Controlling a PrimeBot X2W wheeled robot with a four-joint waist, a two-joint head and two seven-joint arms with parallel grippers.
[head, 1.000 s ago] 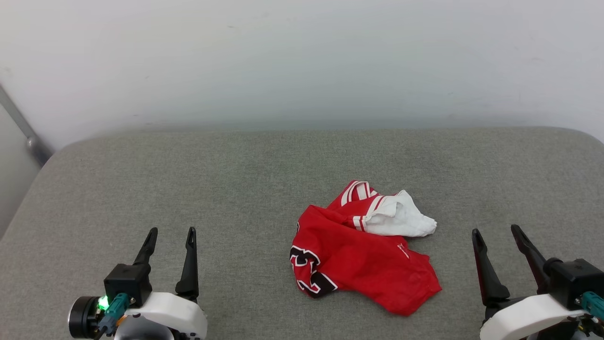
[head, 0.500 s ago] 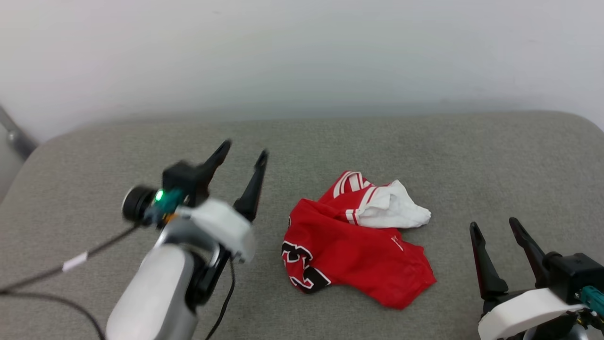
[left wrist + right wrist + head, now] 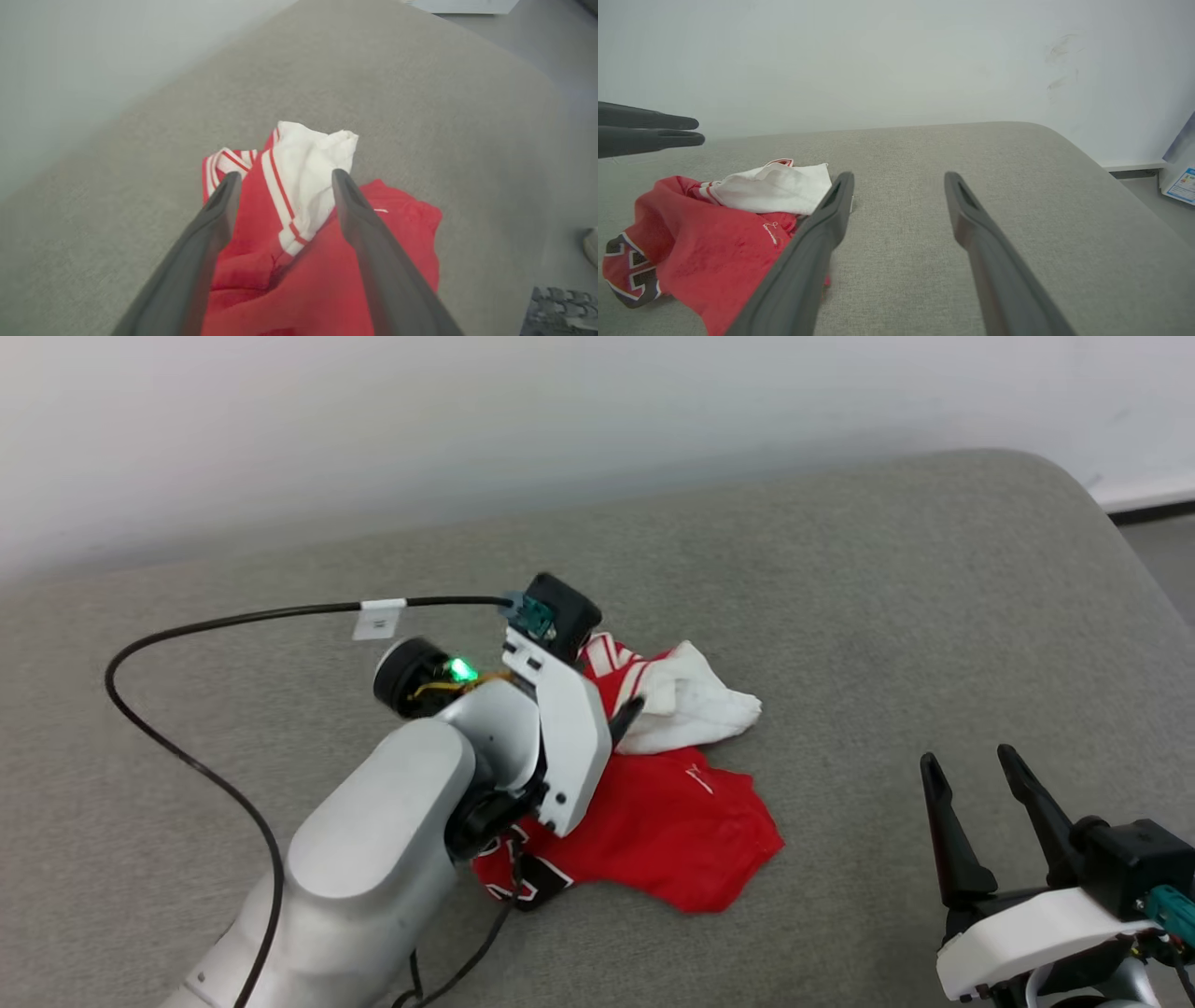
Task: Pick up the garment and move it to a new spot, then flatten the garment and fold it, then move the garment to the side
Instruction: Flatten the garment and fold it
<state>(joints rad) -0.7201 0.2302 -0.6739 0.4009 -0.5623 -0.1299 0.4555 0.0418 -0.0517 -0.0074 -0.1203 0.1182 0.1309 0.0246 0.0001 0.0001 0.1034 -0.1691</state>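
The garment (image 3: 672, 812) lies crumpled on the grey cushion (image 3: 840, 616), red face up, with a white sleeve (image 3: 695, 705) bunched at its far side and part of the black print (image 3: 523, 887) at its near left edge. My left arm reaches over it. One dark finger (image 3: 625, 714) pokes out past the wrist. In the left wrist view the left gripper (image 3: 286, 176) is open well above the garment (image 3: 327, 280), its fingers straddling the white sleeve (image 3: 308, 172). My right gripper (image 3: 968, 761) stands open to the garment's right, holding nothing. The right wrist view shows the right gripper (image 3: 900, 176) and the garment (image 3: 714, 233) at left.
A black cable (image 3: 187, 635) loops from my left wrist over the cushion's left part. A white wall (image 3: 560, 411) runs behind. The cushion's rounded right edge (image 3: 1111, 523) drops to the floor. A pale shoe-like shape (image 3: 591, 245) and a printed sheet (image 3: 1181, 184) lie off the cushion.
My left arm has swung forward and to the right, from the near left to above the garment. The head camera has turned too. The right gripper has shifted a little.
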